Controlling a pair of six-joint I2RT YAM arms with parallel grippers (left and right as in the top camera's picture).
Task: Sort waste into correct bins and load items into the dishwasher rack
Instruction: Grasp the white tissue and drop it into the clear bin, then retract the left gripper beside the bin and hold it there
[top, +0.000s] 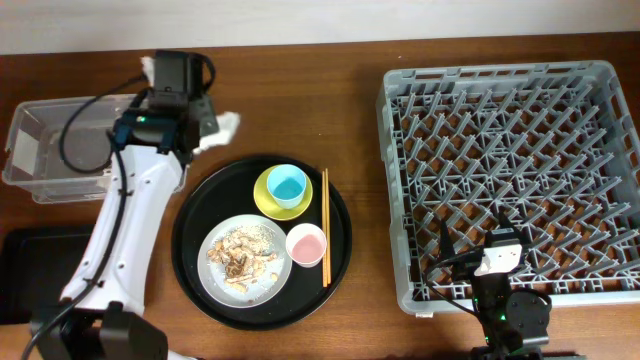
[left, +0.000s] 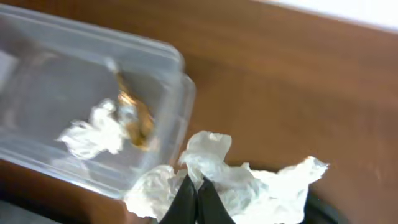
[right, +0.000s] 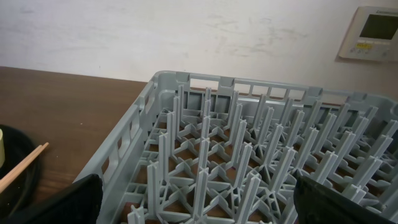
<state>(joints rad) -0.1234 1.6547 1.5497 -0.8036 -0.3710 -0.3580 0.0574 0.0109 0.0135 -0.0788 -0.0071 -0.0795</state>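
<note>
My left gripper (left: 196, 186) is shut on a crumpled white paper wrapper (left: 249, 186), held beside the right end of the clear plastic box (left: 93, 81); from overhead the wrapper (top: 222, 128) hangs just right of the box (top: 30, 130). Another wrapper (left: 99, 130) lies inside the box. The blue cup (top: 287, 184) sits on the yellow saucer (top: 266, 200), with the pink cup (top: 306, 243), chopsticks (top: 324, 225) and the plate (top: 215, 265) of food scraps (top: 243, 255). My right gripper (right: 196, 199) is open and empty at the grey rack's (top: 400, 150) front edge (right: 143, 112).
The dishes stand on a large round black tray (top: 195, 215) in the middle. A shallow black rectangular tray (top: 25, 260) lies at the left front, partly under my left arm. A wall panel (right: 373, 31) hangs behind the rack.
</note>
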